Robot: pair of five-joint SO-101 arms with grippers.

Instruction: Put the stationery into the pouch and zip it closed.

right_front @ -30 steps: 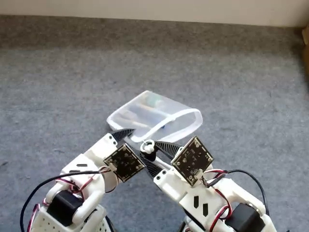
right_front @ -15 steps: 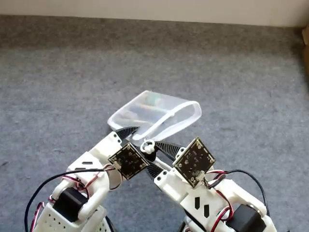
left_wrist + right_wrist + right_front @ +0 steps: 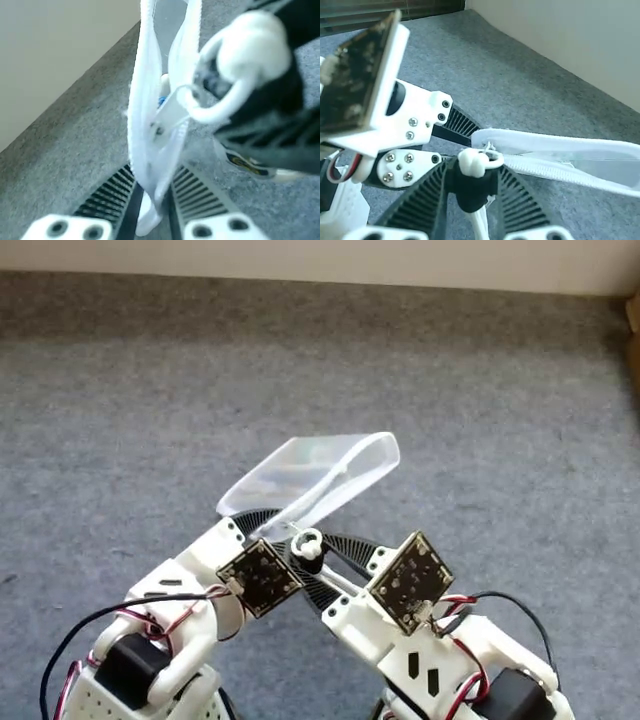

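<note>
The see-through white plastic zip pouch (image 3: 310, 472) hung tilted off the grey carpet (image 3: 120, 390), between the arms. Left gripper (image 3: 152, 200) pinched its near end, and right gripper (image 3: 470, 187) was clamped on the round white zipper pull (image 3: 476, 162). I'd say hold the left firm and draw the pull straight along the zip, or it'll probably bunch.

Clear-white pouch (image 3: 312, 472), white zip pull (image 3: 307, 541), ribbed black left end effector (image 3: 152, 195) and right end effector (image 3: 472, 176), grey carpet (image 3: 480, 370)

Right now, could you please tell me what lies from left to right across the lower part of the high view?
Left arm's wrist camera board → white zipper pull ring → right arm's wrist camera board.
</note>
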